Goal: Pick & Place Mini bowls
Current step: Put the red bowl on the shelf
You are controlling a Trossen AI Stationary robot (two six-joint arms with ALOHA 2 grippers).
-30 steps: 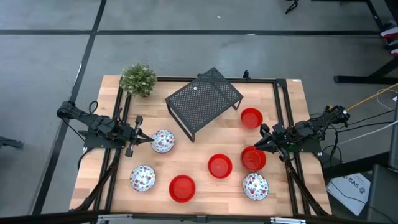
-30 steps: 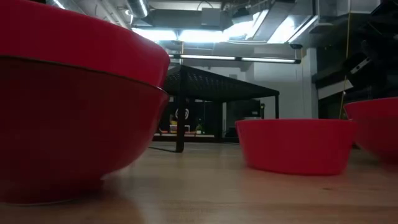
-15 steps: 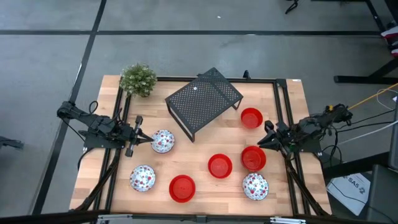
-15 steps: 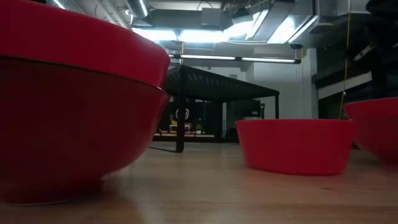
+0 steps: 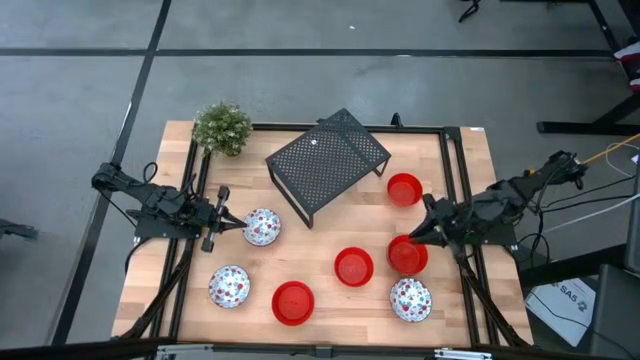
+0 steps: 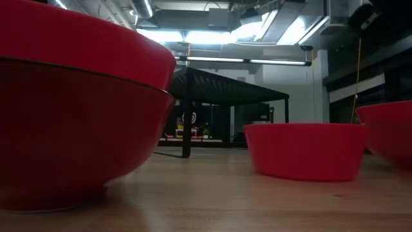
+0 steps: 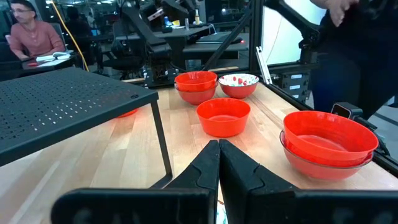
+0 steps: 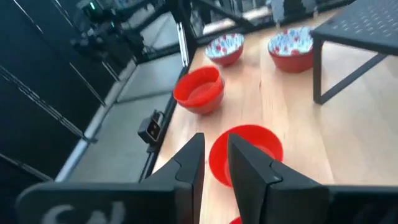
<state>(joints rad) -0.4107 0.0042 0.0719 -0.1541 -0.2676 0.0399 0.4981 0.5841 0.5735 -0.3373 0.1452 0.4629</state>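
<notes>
Mini bowls [image 5: 352, 266], red and floral-speckled

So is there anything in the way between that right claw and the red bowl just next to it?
Nothing visible. From above, the right gripper sits right at the edge of the red bowl, with a floral bowl close by. The black rack stands farther back, well clear of them.

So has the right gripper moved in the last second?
Yes. The right gripper has risen a little, over the rim of the stacked red bowls; the black mesh rack stays put.
</notes>
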